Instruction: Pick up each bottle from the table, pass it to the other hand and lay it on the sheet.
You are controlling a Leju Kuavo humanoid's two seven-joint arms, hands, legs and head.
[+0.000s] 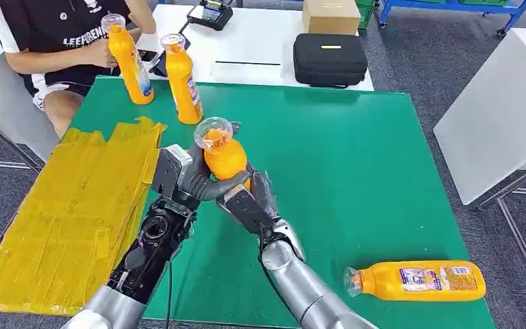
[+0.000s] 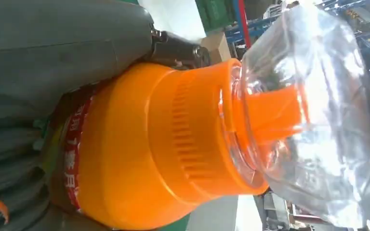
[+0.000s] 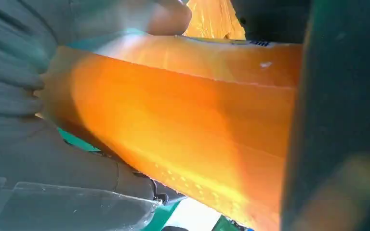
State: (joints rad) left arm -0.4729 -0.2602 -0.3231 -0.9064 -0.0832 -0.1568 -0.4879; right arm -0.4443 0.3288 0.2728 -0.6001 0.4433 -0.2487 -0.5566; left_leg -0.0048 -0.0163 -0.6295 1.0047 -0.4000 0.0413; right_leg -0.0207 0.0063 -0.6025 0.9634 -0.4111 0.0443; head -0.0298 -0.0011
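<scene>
An orange bottle with a clear cap is held upright above the middle of the green table, gripped by both hands at once: the left hand wraps its fingers around the body from one side, the right hand clasps it from below on the other. The yellow sheet lies just beside them. Another bottle lies on its side near the table's front edge; two bottles stand at the far edge, before a seated person
</scene>
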